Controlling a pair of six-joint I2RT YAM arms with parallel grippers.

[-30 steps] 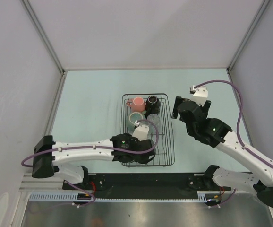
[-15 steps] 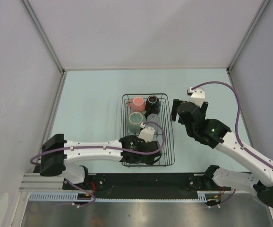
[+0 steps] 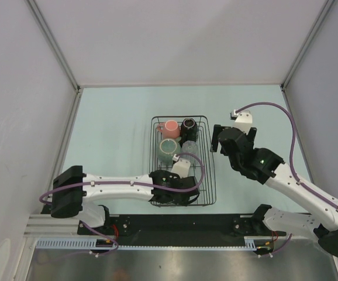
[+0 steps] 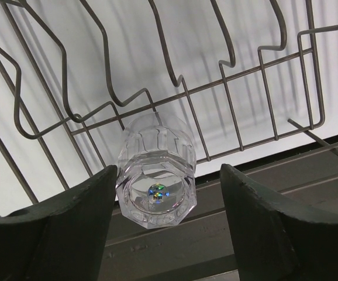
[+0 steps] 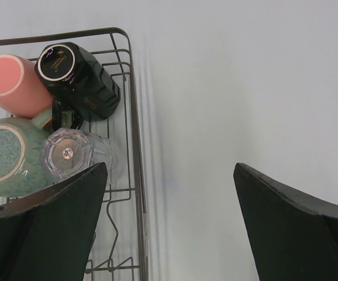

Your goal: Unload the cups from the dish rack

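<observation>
The black wire dish rack (image 3: 211, 175) sits mid-table. At its far end stand a pink mug (image 3: 171, 126), a black cup (image 3: 189, 127), a pale-green cup (image 3: 168, 147) and a clear tumbler (image 3: 188, 150). My left gripper (image 3: 173, 196) hangs over the rack's near end. In the left wrist view it (image 4: 166, 231) is open around a second clear tumbler (image 4: 156, 170), which stands upside down on the rack bars (image 4: 239, 88) close to the left finger (image 4: 64, 228). My right gripper (image 3: 217, 138) is open and empty just right of the rack (image 5: 135, 146), near the black cup (image 5: 78, 79).
Grey walls enclose the table on the left, the back and the right. The pale table surface (image 3: 110, 134) lies on both sides of the rack. A black rail (image 3: 180, 225) runs along the near edge behind the arm bases.
My left gripper has moved right and nearer over the rack's near end. My right gripper has shifted slightly left toward the rack. The cups have not moved.
</observation>
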